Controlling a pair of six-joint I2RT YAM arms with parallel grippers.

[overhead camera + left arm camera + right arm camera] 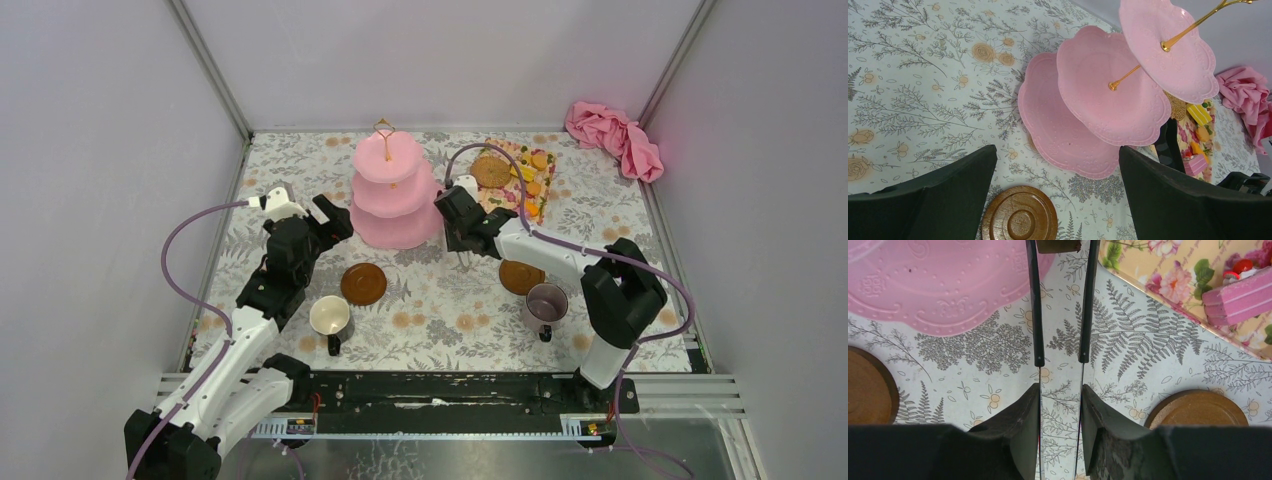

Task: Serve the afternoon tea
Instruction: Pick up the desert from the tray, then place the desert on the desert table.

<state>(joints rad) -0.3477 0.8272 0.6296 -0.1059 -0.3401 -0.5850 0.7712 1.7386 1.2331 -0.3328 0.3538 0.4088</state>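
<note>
The pink three-tier cake stand [390, 195] [1088, 100] stands at the back centre, its tiers bare. My left gripper [335, 222] [1058, 165] hangs open just left of it, above a brown saucer [363, 284] [1019, 217]. My right gripper [463, 240] [1060, 405] is shut on the slim black tongs [1037, 315], just right of the stand's bottom tier [923, 285]. A small brown piece [1058, 245] shows between the tongs' far ends. The second saucer [521, 276] [1198, 410], white mug [330, 317] and purple mug [546, 303] sit nearer.
A floral tray [515, 160] [1168, 285] with orange and yellow biscuits and a pink cake piece [1243, 295] lies behind the right gripper. A pink cloth [613, 137] [1245, 95] is bunched in the back right corner. White walls enclose the table.
</note>
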